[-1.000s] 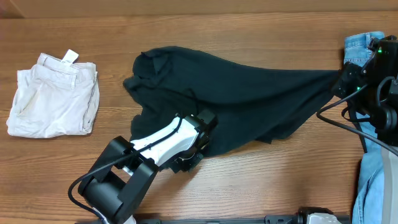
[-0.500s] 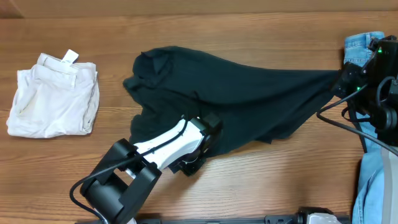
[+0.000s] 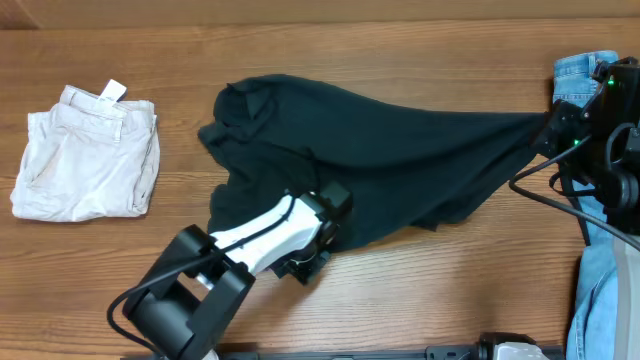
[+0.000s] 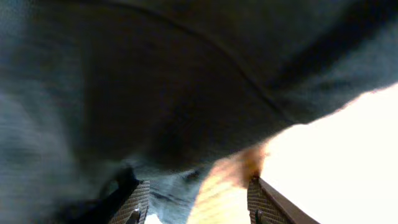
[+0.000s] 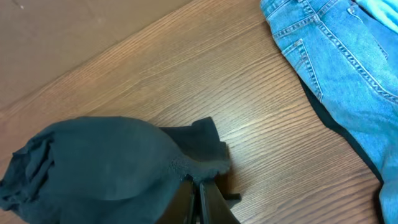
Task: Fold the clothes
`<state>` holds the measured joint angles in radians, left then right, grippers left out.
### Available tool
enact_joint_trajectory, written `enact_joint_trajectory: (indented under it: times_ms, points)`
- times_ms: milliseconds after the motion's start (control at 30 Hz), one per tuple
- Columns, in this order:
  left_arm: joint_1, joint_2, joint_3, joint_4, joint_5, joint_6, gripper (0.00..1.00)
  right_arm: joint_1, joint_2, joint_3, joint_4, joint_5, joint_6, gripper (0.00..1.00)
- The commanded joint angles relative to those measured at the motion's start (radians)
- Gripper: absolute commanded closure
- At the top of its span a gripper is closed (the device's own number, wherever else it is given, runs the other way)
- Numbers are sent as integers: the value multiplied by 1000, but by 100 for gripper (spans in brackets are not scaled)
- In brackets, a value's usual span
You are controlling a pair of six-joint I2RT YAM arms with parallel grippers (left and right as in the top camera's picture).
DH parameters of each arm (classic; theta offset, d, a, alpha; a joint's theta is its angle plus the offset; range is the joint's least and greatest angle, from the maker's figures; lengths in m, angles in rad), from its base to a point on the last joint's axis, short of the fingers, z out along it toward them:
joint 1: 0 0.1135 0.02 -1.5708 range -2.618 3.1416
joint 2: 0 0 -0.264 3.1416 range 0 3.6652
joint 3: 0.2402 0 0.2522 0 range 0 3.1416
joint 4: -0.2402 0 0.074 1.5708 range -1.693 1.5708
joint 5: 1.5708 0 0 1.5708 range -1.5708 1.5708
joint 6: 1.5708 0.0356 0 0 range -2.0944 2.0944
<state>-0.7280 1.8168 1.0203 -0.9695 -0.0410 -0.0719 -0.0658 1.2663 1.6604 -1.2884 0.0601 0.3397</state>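
Right claw [image 5: 200, 190] pinched shut on the dark navy soft T-shirt [image 3: 380, 150], left claw [image 4: 196, 190] parted at its near hem: a tug could bunch it.

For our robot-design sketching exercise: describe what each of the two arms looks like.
The left arm has black joints, a white forearm shell and a black cable along it. The right arm is black and white, with a green light and looping black cables.
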Motion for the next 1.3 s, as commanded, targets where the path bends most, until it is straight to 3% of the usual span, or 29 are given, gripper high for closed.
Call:
enact_joint_trajectory:
  times_ms: [0,100,167,300,467,600,933,1267]
  points:
    - [52,-6,-38,44,-15,17,55,-10,-7,23,2,18,5,96]
    - [54,-6,-38,44,27,48,84,-10,-7,23,2,17,5,96]
    - [53,-6,-38,48,45,46,96,-10,-7,23,1,17,5,96]
    - [58,-7,-17,-2,53,37,96,-10,-7,23,0,18,5,96]
    - [103,-58,123,-225,-1,-51,96,-10,-7,23,-1,17,5,96]
    - [203,-204,334,-419,-115,-154,96,-10,-7,23,-2,17,5,96]
    - [460,-412,632,-614,-233,-115,96,-10,53,21,-57,14,31,96]
    - [494,-418,821,-718,-360,-222,96,-9,71,21,-53,14,4,96]
